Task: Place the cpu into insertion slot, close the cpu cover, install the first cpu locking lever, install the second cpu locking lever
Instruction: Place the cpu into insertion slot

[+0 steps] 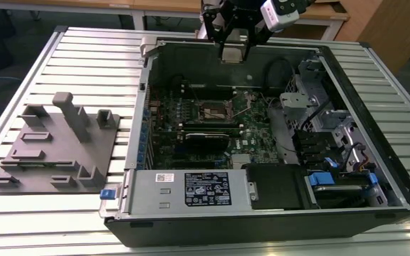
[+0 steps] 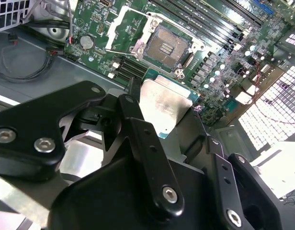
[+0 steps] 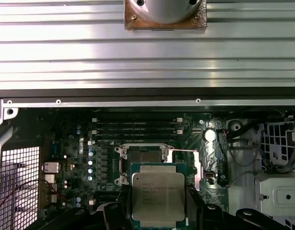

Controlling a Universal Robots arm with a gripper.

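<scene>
Gripping the cpu (image 2: pixel 164 108) flat by its edges, the pincer (image 1: pixel 234 53) hangs high, and the open insertion slot (image 1: pixel 215 111) at its six o'clock in the exterior view calls for a level, squarely aligned descent.

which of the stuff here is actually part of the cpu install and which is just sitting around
Part of the job:
cpu, gripped in the hand
insertion slot, bare
cpu cover

Just lying about:
grey fixture plate beside the case
power supply box
memory slots
</scene>
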